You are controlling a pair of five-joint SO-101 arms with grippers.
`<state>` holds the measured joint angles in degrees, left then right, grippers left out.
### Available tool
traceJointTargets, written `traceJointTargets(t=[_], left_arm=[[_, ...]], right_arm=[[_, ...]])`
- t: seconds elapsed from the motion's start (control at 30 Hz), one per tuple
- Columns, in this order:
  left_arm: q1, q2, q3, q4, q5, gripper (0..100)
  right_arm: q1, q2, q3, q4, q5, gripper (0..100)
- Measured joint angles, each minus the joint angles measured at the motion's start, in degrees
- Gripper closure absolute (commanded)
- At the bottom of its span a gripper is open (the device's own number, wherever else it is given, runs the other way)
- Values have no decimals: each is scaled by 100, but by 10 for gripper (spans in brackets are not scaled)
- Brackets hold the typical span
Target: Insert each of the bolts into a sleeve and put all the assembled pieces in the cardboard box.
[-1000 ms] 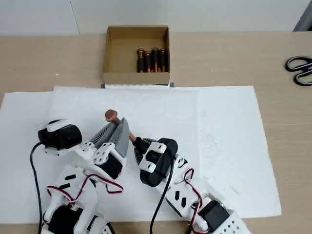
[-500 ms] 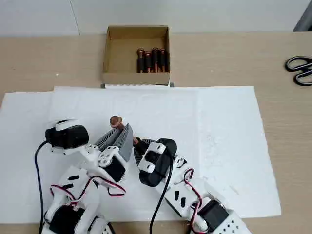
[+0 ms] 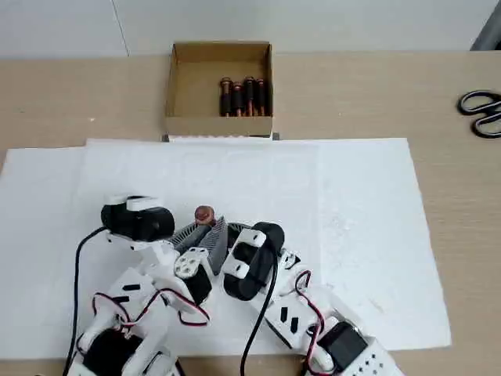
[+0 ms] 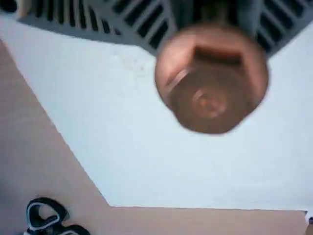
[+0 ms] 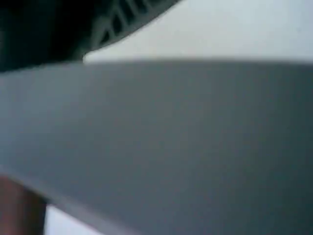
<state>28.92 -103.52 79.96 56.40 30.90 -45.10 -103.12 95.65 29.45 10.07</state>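
The left gripper [image 3: 206,225] is clamping a copper bolt [image 4: 211,78] over the near part of the white sheet [image 3: 352,204]. The right gripper [image 3: 229,235] is crowding just beside it, and its state cannot be told. Four assembled pieces [image 3: 244,95] are lying against one side wall of the cardboard box [image 3: 188,94], leaving the other half open. Scissors [image 3: 481,112] are sitting at the bench [image 3: 376,94] edge.

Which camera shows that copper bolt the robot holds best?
The left wrist view: the copper bolt sits close, hexagonal head facing the camera. The high view shows its head small, from above; the right wrist view is too blurred to tell.
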Motion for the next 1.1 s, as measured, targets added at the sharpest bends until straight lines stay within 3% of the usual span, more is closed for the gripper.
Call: traceJointTargets(t=[0.3, 0.53, 0.87, 1.1], left_arm=[[44, -18, -53, 176, -246, 985], [44, -26, -26, 255, -255, 794], [35, -26, -70, 378, -264, 791], [-378, 9, 44, 624, -527, 790]], right_arm=[[-9, 9, 0, 0, 0, 996], [26, 18, 0, 0, 0, 996], [18, 26, 0, 0, 0, 996], [26, 0, 0, -53, 0, 996]])
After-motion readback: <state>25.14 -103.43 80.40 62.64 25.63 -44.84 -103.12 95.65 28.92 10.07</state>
